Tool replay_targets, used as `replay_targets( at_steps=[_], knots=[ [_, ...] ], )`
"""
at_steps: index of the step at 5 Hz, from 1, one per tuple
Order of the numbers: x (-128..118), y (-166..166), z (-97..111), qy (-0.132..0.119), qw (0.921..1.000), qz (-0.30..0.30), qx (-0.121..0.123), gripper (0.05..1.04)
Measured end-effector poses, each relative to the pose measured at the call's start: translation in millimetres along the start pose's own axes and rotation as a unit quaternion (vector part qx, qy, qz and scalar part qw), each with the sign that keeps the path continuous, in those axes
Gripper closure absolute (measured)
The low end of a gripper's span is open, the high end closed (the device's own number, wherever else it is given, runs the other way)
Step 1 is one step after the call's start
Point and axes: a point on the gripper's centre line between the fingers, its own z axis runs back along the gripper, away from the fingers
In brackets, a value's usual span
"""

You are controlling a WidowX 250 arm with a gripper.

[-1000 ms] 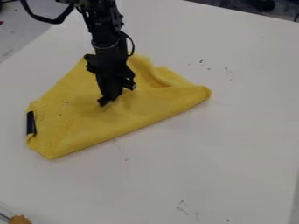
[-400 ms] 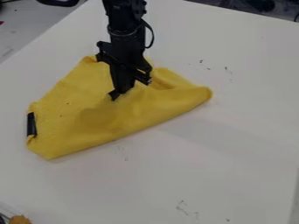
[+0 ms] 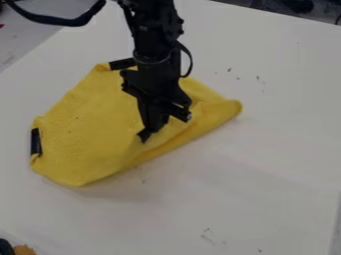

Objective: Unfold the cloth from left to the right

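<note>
1. The yellow cloth (image 3: 86,134) lies on the left and middle of the white table (image 3: 266,169), spread fairly flat on its left side and doubled into a thick fold (image 3: 213,114) towards the right. One black strip (image 3: 36,141) sits at its left edge, another (image 3: 122,63) at its far edge.
2. The hand (image 3: 148,133) is low over the near, right-of-middle part of the cloth, pointing down. It looks closed, or almost so, on a small pinch of the fabric; its tips are partly lost against the folds, so how firm the grip is I cannot tell.
3. What has just changed: the hand has come nearer and a little to the right, and cloth has come with it. The near edge, fairly straight a moment ago, now bulges out at the near left, and a loose ridge has formed beside the hand. The right end has hardly shifted.
4. For the task, that suggests the top layer is starting to open, though more towards the near side than plainly rightwards. I judge it an early stage, with the right-hand fold still to be undone.
5. The next move probably calls for carrying the pinched layer on to the right and laying it down. A low pull could drag the whole cloth or bunch it.
</note>
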Motion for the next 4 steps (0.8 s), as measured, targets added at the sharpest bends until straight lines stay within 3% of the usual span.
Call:
replay_targets(
  at_steps=[2, 3, 4],
  knots=[
    [-22.3, -24.8, -18.2, -0.016, 0.9989, -0.007, -0.043, 1.022],
    [-20.5, -28.2, -20.5, -0.029, 0.998, -0.021, -0.052, 1.022],
    [-23.8, -32.1, -25.7, -0.024, 0.9979, -0.028, -0.053, 1.007]
  ],
)
